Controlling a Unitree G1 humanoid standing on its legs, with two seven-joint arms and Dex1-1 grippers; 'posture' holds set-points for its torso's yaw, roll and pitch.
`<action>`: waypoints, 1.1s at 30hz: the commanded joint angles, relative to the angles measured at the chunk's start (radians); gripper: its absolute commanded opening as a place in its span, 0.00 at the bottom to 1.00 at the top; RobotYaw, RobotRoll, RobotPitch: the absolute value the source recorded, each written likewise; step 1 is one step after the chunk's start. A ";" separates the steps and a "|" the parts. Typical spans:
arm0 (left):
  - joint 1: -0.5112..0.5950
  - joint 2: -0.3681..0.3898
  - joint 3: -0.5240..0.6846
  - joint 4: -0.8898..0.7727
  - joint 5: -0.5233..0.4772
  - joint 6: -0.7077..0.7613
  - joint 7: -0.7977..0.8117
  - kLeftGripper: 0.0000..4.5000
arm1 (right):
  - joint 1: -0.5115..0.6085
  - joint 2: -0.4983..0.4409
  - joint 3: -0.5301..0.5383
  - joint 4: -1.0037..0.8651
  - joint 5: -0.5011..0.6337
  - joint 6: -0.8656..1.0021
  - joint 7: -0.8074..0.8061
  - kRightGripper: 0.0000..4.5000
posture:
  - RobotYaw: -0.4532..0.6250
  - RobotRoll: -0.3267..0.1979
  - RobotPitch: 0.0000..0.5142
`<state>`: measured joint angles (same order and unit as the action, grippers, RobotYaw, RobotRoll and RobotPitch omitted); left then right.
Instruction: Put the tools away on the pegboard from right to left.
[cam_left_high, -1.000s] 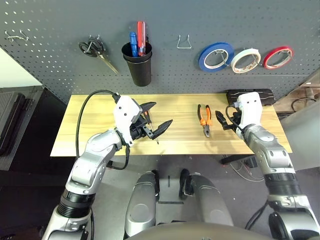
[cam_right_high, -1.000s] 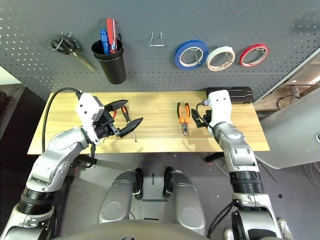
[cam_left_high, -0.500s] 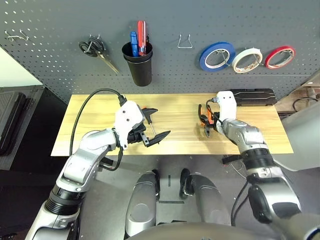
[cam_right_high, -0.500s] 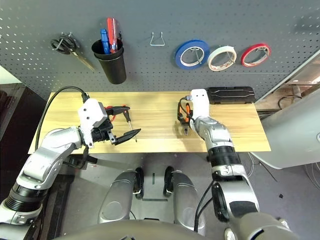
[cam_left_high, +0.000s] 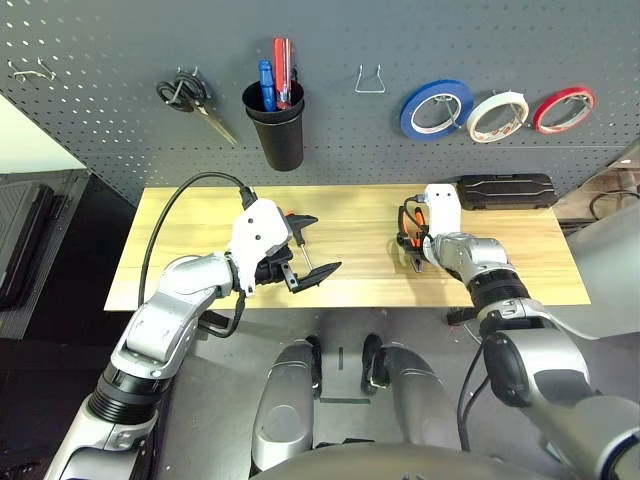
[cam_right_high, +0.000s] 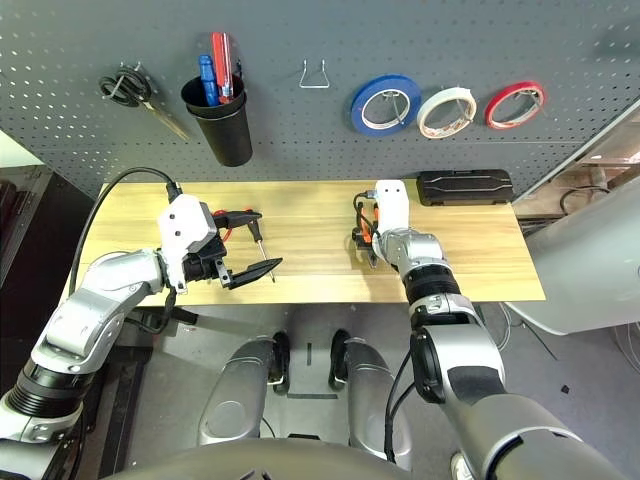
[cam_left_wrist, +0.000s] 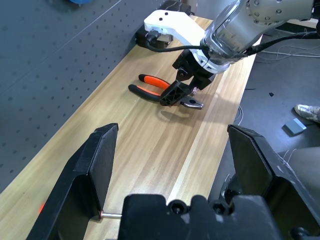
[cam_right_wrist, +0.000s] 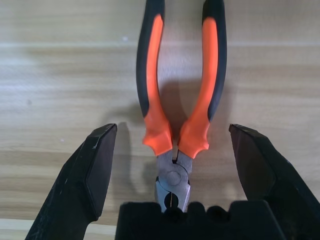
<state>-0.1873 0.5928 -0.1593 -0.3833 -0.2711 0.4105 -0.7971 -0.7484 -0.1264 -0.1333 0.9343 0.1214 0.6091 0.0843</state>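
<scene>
Orange-and-black pliers (cam_right_wrist: 176, 110) lie flat on the wooden table, handles towards the pegboard (cam_left_high: 100, 120). My right gripper (cam_left_high: 408, 240) stands open right over them, one finger on each side of the pliers' head, not closed on them. A slim screwdriver (cam_left_high: 304, 256) lies on the table at centre left, beside my open left gripper (cam_left_high: 314, 248), which holds nothing. Something red (cam_right_high: 230, 226) peeks out behind the left gripper. The white tape roll (cam_left_high: 497, 117) hangs on the pegboard between a blue roll (cam_left_high: 433, 110) and a red roll (cam_left_high: 563, 109).
On the pegboard hang black-handled scissors (cam_left_high: 185, 95), a black cup (cam_left_high: 275, 125) with blue and red pens, and a bare metal hook (cam_left_high: 369, 82). A black case (cam_left_high: 505, 190) lies at the table's back right. The table's left end and front right are bare wood.
My right gripper has swung left from the table's right side and now stands over the pliers. My left gripper has dropped slightly and stays open by the screwdriver.
</scene>
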 joint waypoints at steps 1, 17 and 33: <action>0.012 0.006 -0.017 -0.039 0.005 0.021 0.002 1.00 | -0.026 -0.003 -0.017 0.106 -0.002 -0.040 -0.006 1.00 | 0.60 0.62 0.52; 0.050 0.000 -0.028 -0.109 0.004 0.078 0.045 1.00 | -0.110 -0.006 -0.004 0.321 -0.042 -0.245 -0.014 0.70 | 0.63 0.62 0.55; 0.053 -0.041 0.003 -0.100 -0.008 0.046 0.088 1.00 | 0.056 -0.053 0.182 0.088 -0.206 -0.582 0.130 0.50 | 0.63 0.62 0.47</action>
<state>-0.1499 0.5583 -0.1692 -0.4653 -0.2734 0.4680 -0.7203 -0.7292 -0.1629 0.0331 1.0926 -0.0752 0.0719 0.1743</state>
